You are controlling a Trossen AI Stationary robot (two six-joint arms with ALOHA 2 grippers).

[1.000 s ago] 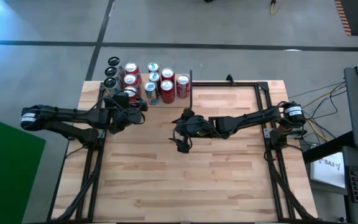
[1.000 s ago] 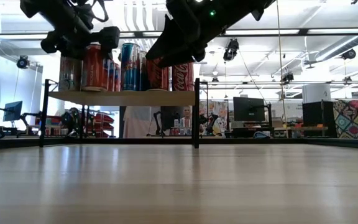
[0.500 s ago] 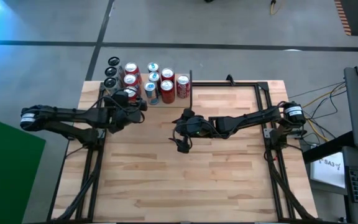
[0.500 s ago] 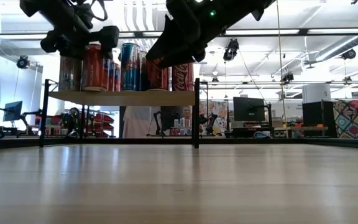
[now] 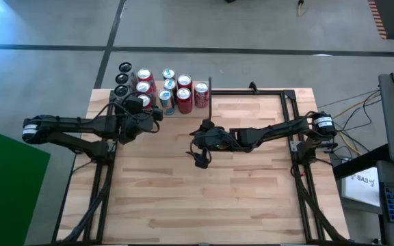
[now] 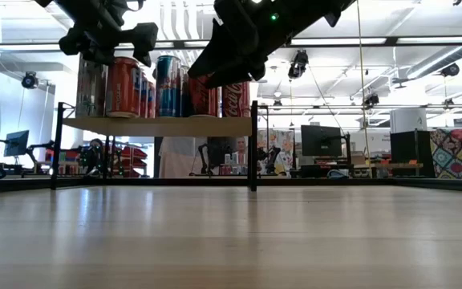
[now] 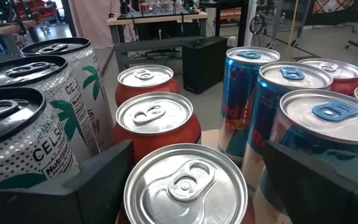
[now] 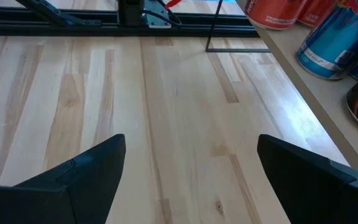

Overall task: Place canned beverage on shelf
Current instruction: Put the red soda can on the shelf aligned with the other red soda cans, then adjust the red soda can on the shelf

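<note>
Left end effector (image 6: 107, 44) risen, open above red can (image 6: 123, 87) at shelf (image 6: 159, 125) edge.

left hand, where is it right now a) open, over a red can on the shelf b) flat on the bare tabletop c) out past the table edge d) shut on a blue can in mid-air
a: in the left wrist view the left hand has its fingers spread either side of a red can that stands on the shelf among the other cans.
</note>
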